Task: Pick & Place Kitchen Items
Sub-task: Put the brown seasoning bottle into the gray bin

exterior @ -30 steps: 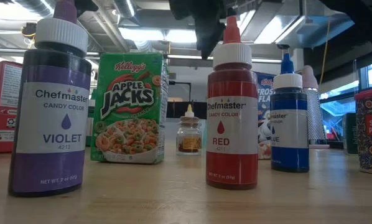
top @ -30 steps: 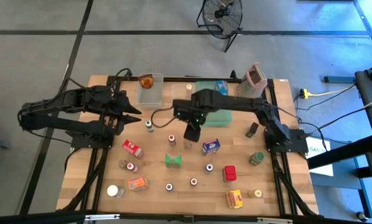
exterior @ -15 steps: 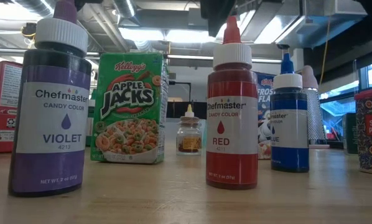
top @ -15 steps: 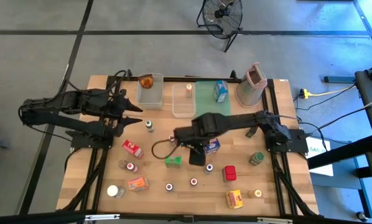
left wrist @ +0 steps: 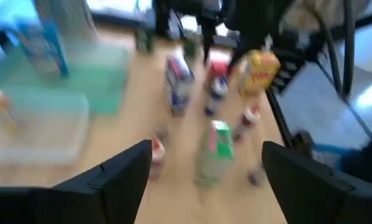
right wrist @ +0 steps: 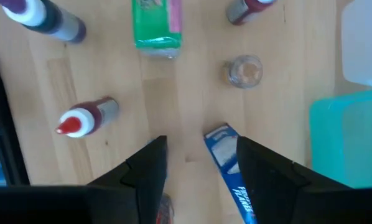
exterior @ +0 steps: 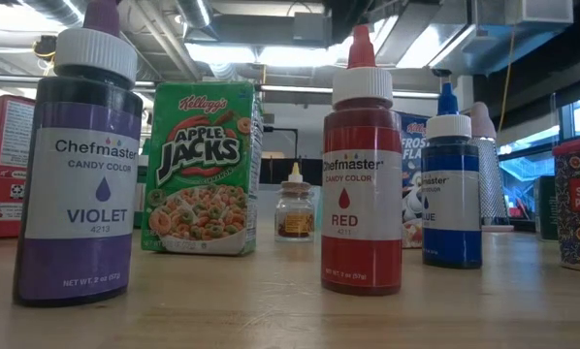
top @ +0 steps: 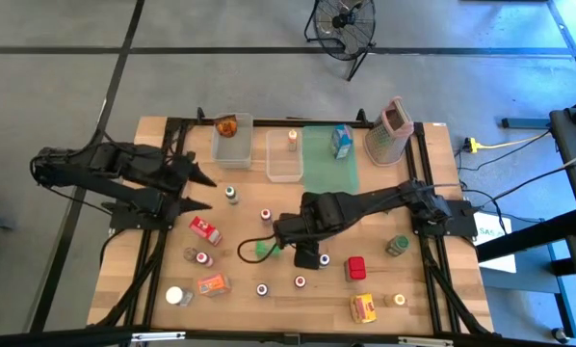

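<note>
In the low view a violet bottle and a red bottle stand nearest, a green cereal box behind them. The right gripper hangs over the table's middle, fingers parted and empty — a small blue box lies just below. Farther off, the left gripper — fingers spread, holding nothing — hovers by the left edge.

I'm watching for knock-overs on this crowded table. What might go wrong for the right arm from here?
1. The blue box sits off-centre between the right gripper's open fingers, near one of them; closing may shove or tip it.
2. That arm's cable loop hangs well above the green box and may snag it if the arm lowers.
The left gripper waits open, off to the left.
</note>
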`<state>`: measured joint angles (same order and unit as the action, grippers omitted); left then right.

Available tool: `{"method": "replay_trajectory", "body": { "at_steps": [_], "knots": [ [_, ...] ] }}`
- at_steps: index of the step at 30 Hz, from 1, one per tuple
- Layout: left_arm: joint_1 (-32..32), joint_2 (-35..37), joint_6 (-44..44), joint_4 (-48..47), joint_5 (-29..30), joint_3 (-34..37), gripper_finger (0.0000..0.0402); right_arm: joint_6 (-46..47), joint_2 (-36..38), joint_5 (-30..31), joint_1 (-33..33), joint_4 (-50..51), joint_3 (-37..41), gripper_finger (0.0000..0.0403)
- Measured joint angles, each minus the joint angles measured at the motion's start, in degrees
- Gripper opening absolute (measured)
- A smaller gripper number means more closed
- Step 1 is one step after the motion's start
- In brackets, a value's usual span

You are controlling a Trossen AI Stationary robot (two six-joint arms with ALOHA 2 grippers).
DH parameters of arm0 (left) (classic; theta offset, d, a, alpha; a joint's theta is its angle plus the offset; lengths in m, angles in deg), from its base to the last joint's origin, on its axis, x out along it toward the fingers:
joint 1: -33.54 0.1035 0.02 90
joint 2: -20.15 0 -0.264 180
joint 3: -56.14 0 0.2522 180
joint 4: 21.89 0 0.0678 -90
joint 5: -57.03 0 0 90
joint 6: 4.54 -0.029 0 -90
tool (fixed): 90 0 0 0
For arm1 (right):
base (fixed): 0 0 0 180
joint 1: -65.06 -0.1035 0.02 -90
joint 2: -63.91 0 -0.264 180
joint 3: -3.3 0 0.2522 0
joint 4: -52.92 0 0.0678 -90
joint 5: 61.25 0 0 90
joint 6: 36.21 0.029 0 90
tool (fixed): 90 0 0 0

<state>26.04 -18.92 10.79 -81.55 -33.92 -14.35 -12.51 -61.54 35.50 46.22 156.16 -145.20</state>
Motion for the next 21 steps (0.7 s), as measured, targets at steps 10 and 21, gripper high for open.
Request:
{"method": "replay_trajectory", "body": {
  "at_steps": [10, 21],
  "knots": [
    [-9.3, -0.6, 15.3, -1.5, -11.2, 1.4, 0.0299, 4.1, 0.0, 3.2, -4.5, -10.5, 0.0, 0.0195],
    [-22.5, -1.0, 31.4, -6.2, -4.6, 1.4, 0.0299, 4.6, -0.1, 10.1, -10.7, -24.7, 0.0, 0.0195]
  ]
}}
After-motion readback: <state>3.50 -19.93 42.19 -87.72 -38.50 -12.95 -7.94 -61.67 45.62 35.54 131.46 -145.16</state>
